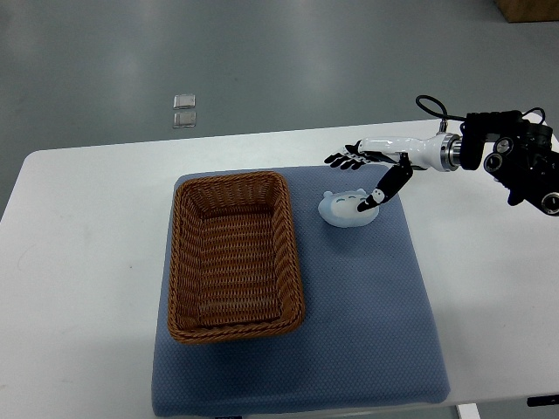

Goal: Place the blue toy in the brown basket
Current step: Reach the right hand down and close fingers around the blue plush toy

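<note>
Toy (347, 209) sits just right of basket (234, 255), on the mat. Right hand (371, 175) over it, fingers (345, 160) splayed, nothing gripped (thumb touching). Risk: shallow pinch, toy slips or skids off.

Bright, even light from overhead, cool and a touch bluish, nothing dim anywhere. Around the right hand (371, 175) shadows are faint: just a soft smudge on the blue mat (384, 297) below the thumb, and a thin dark rim under the blue toy (347, 209) at its fingertips. Left of the hand, the brown basket (234, 255) shades its own inner walls. Beyond the hand, the grey floor (262, 61) shows pale, washed reflections. The white table (79, 262) runs near overexposed. Focus is fairly sharp, slightly soft on the dark fingers; the table edges bow a little.
</note>
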Robot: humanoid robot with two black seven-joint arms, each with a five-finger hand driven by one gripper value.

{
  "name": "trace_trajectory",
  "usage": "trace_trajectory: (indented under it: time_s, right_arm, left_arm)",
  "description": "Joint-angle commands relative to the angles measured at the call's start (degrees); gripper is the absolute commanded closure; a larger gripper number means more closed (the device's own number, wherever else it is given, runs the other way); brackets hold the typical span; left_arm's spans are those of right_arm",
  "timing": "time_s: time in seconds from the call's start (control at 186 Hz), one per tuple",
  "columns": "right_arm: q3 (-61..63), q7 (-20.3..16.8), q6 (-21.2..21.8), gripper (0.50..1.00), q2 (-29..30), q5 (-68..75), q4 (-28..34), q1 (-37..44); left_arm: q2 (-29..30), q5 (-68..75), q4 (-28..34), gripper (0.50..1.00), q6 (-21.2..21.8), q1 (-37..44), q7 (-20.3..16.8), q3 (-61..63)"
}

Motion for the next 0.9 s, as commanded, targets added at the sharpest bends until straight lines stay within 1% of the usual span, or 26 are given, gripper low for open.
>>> trace_trajectory:
  time_s: [0.0,0.204,0.359,0.402,0.413,0.493,0.504,0.515,0.531,0.536,0.542,0.547,0.552,0.568,0.574,0.59,0.606,0.622,0.676,0.692,0.697,0.702,0.74,0.745,0.853,0.895]
  right_arm:
    - [-3.42,0.0,-2.58,0.591,0.19,-0.76,0.15,0.42]
    - [-9.04,0.0,-7.59,0.595,1.06,-1.64,-0.02,0.68]
    - [-9.13,-0.09,-8.3,0.607,2.38,-1.73,-0.02,0.51]
    - [-9.31,-0.09,-8.82,0.642,2.65,-1.73,-0.02,0.51]
    - [-9.48,-0.09,-9.09,0.662,2.73,-1.73,-0.11,0.42]
    - [-9.92,-0.09,-10.05,0.718,2.82,-1.73,-0.11,0.42]
    - [-10.18,-0.09,-10.23,0.736,2.82,-1.73,-0.11,0.42]
    - [-10.18,-0.09,-10.23,0.736,2.82,-1.73,-0.11,0.42]
    - [-10.45,-0.09,-10.32,0.764,2.82,-1.73,-0.11,0.42]
    - [-10.45,-0.09,-10.32,0.765,2.82,-1.73,-0.11,0.42]
    - [-10.71,-0.09,-10.32,0.781,2.82,-1.73,-0.11,0.42]
    - [-10.71,-0.09,-10.32,0.781,2.82,-1.73,-0.11,0.42]
    - [-10.89,-0.09,-10.4,0.797,2.82,-1.73,-0.02,0.42]
    - [-11.06,-0.09,-10.49,0.812,2.82,-1.73,-0.11,0.42]
    - [-11.15,-0.09,-10.49,0.828,2.73,-1.73,-0.11,0.42]
    - [-11.33,-0.09,-10.58,0.838,2.82,-1.73,-0.11,0.42]
    - [-11.59,-0.09,-10.76,0.86,2.82,-1.73,-0.11,0.42]
    - [-11.68,-0.09,-10.93,0.867,2.82,-1.73,-0.11,0.51]
    - [-11.85,-0.09,-11.28,0.914,2.73,-1.73,-0.11,0.51]
    - [-11.85,0.0,-11.37,0.938,2.73,-1.73,-0.11,0.51]
    - [-11.85,0.0,-11.37,0.938,2.73,-1.73,-0.11,0.51]
    - [-11.85,0.0,-11.37,0.952,2.73,-1.64,-0.11,0.51]
    - [-11.77,0.0,-11.37,0.983,2.73,-1.64,-0.11,0.59]
    - [-11.77,0.09,-11.37,0.995,2.73,-1.55,-0.02,0.59]
    - [-11.42,0.44,-11.46,1.0,2.38,-0.85,-0.02,0.59]
    - [-10.89,1.5,-11.37,1.0,2.29,-0.67,-0.02,0.68]
  left_arm:
    - [0.0,0.0,0.0,0.5,0.03,0.0,0.02,0.0]
    - [0.0,0.0,0.0,0.5,0.03,0.0,-0.07,0.0]
    - [0.0,0.0,0.0,0.5,0.03,0.0,0.02,0.0]
    - [0.0,0.0,0.0,0.5,-0.05,0.0,0.02,0.0]
    - [0.0,0.0,0.0,0.5,0.03,0.0,0.02,0.0]
    - [0.0,0.0,0.0,0.5,0.03,0.0,-0.07,0.0]
    - [0.0,0.0,0.0,0.5,0.03,0.0,0.02,0.0]
    - [0.0,0.0,0.0,0.5,0.03,0.0,0.02,0.0]
    - [0.0,0.0,0.0,0.5,0.03,0.0,-0.07,0.0]
    - [0.0,0.0,0.0,0.5,0.03,0.0,-0.07,0.0]
    - [0.0,0.0,0.0,0.5,0.03,0.0,0.02,0.0]
    - [0.0,0.0,0.0,0.5,0.03,0.0,0.02,0.0]
    - [0.0,0.0,0.0,0.5,0.03,0.0,0.02,0.0]
    - [0.0,0.0,0.0,0.5,0.03,0.0,0.02,0.0]
    - [0.0,0.0,0.0,0.5,-0.05,0.0,0.02,0.0]
    - [0.0,0.0,0.0,0.5,-0.05,0.0,0.02,0.0]
    - [0.0,0.0,0.0,0.5,0.03,0.0,0.02,0.0]
    - [0.0,0.0,0.0,0.5,0.03,0.0,0.02,0.0]
    - [0.0,0.0,0.0,0.5,0.03,0.0,0.02,0.0]
    - [0.0,0.0,0.0,0.5,-0.05,0.0,0.02,0.0]
    - [0.0,0.0,0.0,0.5,-0.05,0.0,0.02,0.0]
    - [0.0,0.0,0.0,0.5,0.03,0.0,0.02,0.0]
    - [0.0,0.0,0.0,0.5,0.03,0.0,0.02,0.0]
    - [0.0,0.0,0.0,0.5,0.03,0.0,0.02,0.0]
    - [0.0,0.0,0.0,0.5,0.03,0.0,0.02,0.0]
    - [0.0,0.0,0.0,0.5,0.03,0.0,0.02,0.0]
